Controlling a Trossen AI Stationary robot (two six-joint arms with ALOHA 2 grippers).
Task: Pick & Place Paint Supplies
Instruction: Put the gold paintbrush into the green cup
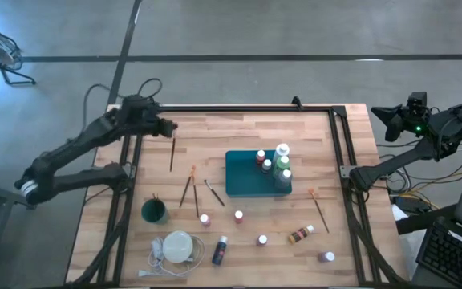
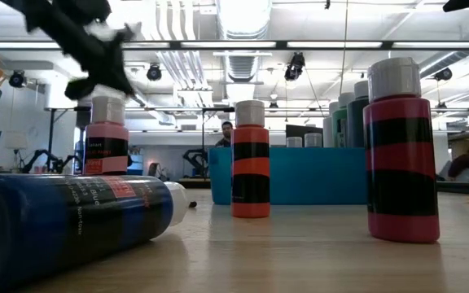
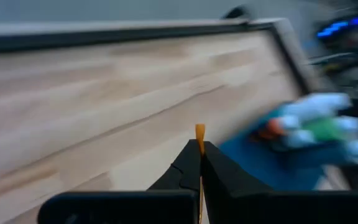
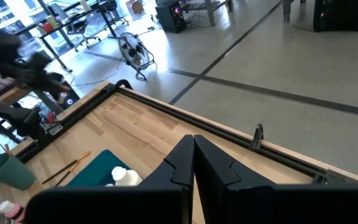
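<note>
My left gripper [image 1: 169, 126] is raised over the table's far left part, shut on a thin orange brush [image 3: 199, 132]. My right gripper [image 4: 194, 144] is shut on nothing, held high beyond the table's right edge [image 1: 397, 120]. A teal tray [image 1: 243, 183] at mid-table holds several white-capped bottles [image 1: 281, 154]. Loose bottles [image 1: 238, 215] stand or lie on the near part. More brushes [image 1: 187, 191] lie left of the tray. A thin dark stick [image 1: 172, 154] shows just near of my left gripper; I cannot tell whether it is the held brush. My left gripper pinches the brush between its two fingers [image 3: 219, 168]. The brush's orange end [image 3: 199, 129] sticks out a little past the fingertips, and its shaft runs back along the gap between them. That end is clear of the table. The fingers slant down toward the tray.
A green cup [image 1: 154, 211] with brushes in it and a white disc with a cord [image 1: 178, 245] sit near left. One brush [image 1: 319, 207] lies right of the tray. A blue bottle [image 2: 63, 220] lies close before the low camera. A black frame [image 1: 239, 107] rims the table.
</note>
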